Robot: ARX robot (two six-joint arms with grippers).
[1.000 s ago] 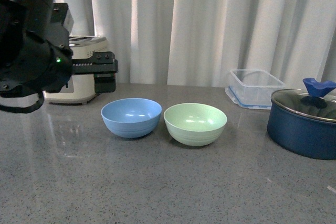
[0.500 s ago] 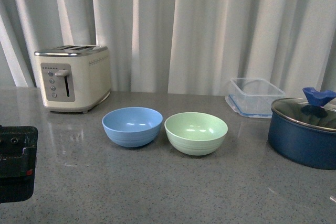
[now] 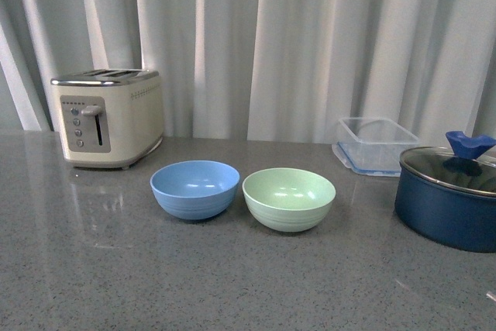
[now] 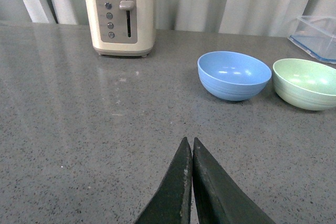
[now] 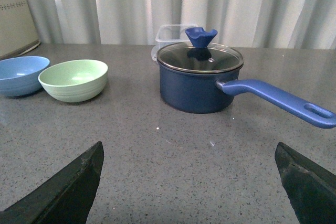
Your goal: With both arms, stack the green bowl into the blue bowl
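The green bowl and the blue bowl stand upright side by side, nearly touching, in the middle of the grey counter, both empty. Neither arm shows in the front view. In the left wrist view my left gripper is shut and empty, low over bare counter, with the blue bowl and green bowl well ahead of it. In the right wrist view my right gripper is wide open and empty over bare counter; the green bowl and blue bowl lie far off to one side.
A cream toaster stands at the back left. A clear plastic container sits at the back right. A dark navy pot with glass lid stands at the right, its long handle reaching out.
The left arm, which filled the left of the front view a second ago, has dropped out of that view. The bowls have not moved.
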